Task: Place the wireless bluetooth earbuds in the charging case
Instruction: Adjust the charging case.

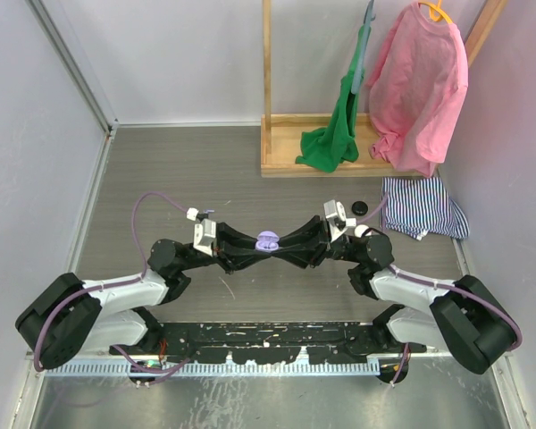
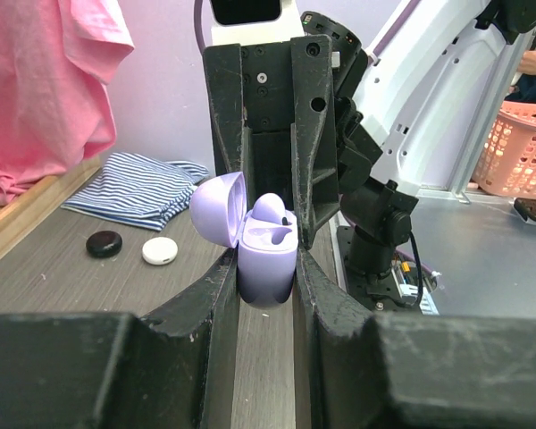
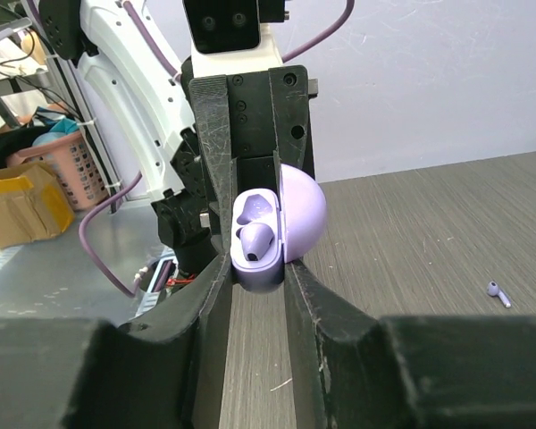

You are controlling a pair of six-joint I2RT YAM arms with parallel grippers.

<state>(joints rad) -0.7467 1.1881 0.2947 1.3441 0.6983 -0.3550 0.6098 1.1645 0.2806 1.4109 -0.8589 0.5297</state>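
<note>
My left gripper (image 2: 266, 255) is clamping the open lilac charging case (image 2: 268, 279) at frame centre, with one lilac earbud (image 2: 270, 207) sitting in it. My right gripper (image 3: 259, 268) is crowding it from opposite, and I cannot tell whether it is gripping. A loose earbud (image 3: 493, 289) is lying at left. A black puck (image 2: 104, 243) and a white puck (image 2: 159, 251) are lying at right.

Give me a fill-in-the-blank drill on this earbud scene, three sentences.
1. The left gripper holds the lilac charging case, whose lid stands ___.
2. A loose ___ earbud lies on the table.
3. Near the striped cloth, a black puck lies beside a ___ puck.
Missing words: open; lilac; white.
</note>
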